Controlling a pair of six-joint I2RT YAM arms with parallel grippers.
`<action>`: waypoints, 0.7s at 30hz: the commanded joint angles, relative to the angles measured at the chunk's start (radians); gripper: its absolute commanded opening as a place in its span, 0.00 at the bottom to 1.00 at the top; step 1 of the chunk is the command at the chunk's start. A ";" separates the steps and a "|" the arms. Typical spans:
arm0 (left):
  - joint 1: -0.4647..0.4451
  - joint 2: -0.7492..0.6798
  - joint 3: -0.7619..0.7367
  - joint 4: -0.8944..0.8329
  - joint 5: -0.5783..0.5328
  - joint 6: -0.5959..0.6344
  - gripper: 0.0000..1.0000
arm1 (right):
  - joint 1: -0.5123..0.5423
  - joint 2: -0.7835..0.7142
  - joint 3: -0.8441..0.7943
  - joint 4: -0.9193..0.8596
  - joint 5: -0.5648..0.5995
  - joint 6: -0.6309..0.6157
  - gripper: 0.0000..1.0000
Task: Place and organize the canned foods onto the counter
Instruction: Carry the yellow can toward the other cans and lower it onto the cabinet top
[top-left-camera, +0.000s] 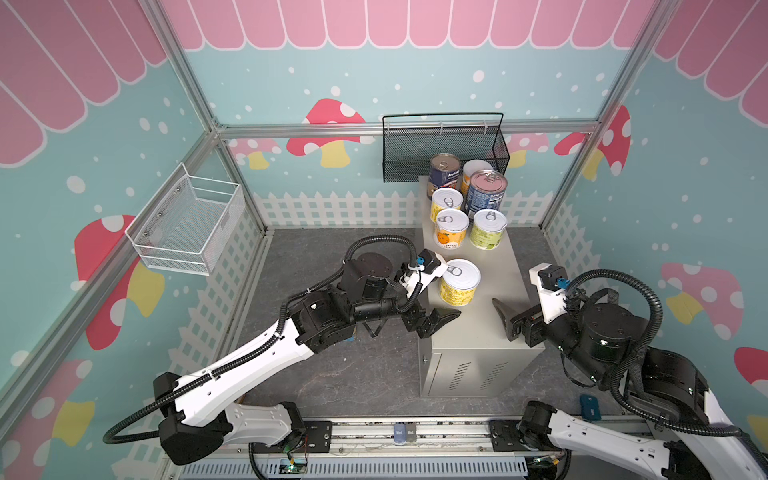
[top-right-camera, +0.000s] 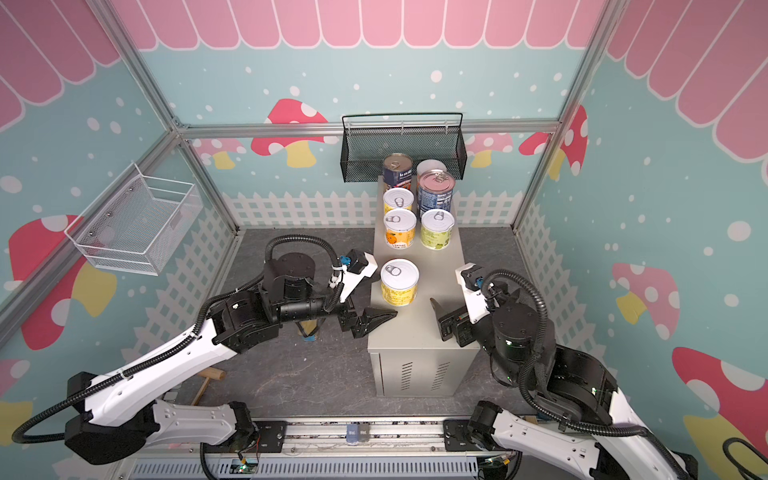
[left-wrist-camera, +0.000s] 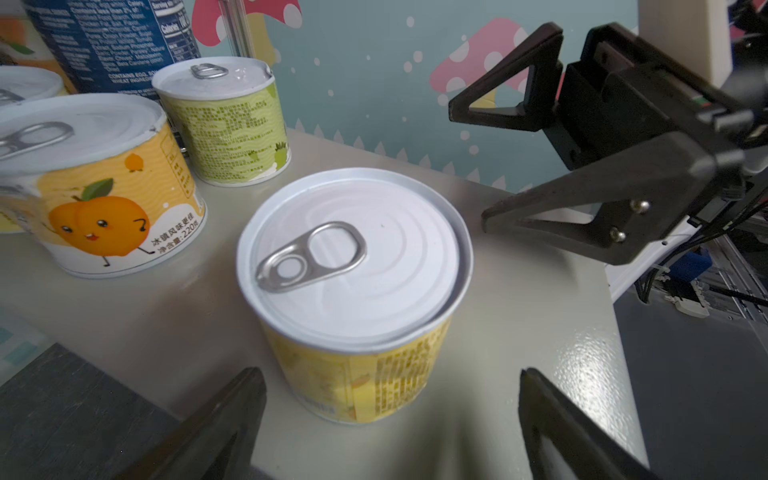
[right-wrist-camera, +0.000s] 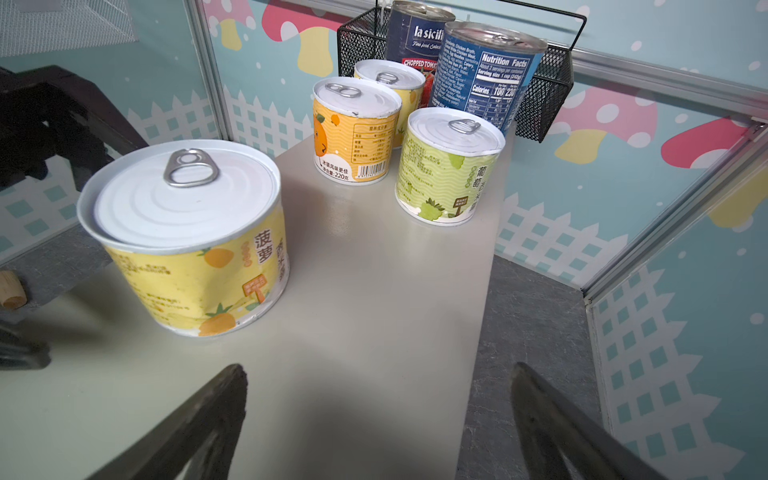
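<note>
The counter (top-left-camera: 478, 332) is a beige cabinet and carries several canned foods. Nearest stands a yellow pineapple can (top-left-camera: 459, 282) (top-right-camera: 400, 282) with a white pull-tab lid, upright and alone. Behind it are an orange-labelled can (top-left-camera: 451, 228), a green-yellow can (top-left-camera: 488, 228), another yellow can (top-left-camera: 446, 203) and two tall blue cans (top-left-camera: 486, 191) (top-left-camera: 444, 170). My left gripper (left-wrist-camera: 390, 374) (top-left-camera: 434, 301) is open at the counter's left edge, and the pineapple can (left-wrist-camera: 353, 291) sits just beyond its fingertips, untouched. My right gripper (right-wrist-camera: 378, 370) (top-left-camera: 515, 297) is open and empty over the counter's right edge.
A black mesh basket (top-left-camera: 444, 145) hangs on the back wall right behind the blue cans. A white wire basket (top-left-camera: 187, 224) hangs on the left wall. A wooden mallet (top-right-camera: 208, 382) lies on the dark floor under my left arm. A small blue object (top-left-camera: 590, 407) lies front right.
</note>
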 joint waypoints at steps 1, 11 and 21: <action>0.008 0.008 -0.018 0.112 0.025 0.022 0.93 | 0.004 -0.027 -0.010 0.009 0.007 -0.004 0.99; 0.008 0.046 -0.028 0.181 0.037 0.021 0.87 | 0.005 -0.018 -0.010 0.033 -0.085 -0.051 1.00; 0.009 0.064 -0.054 0.254 -0.006 0.017 0.75 | 0.005 -0.031 -0.022 0.049 -0.100 -0.053 0.99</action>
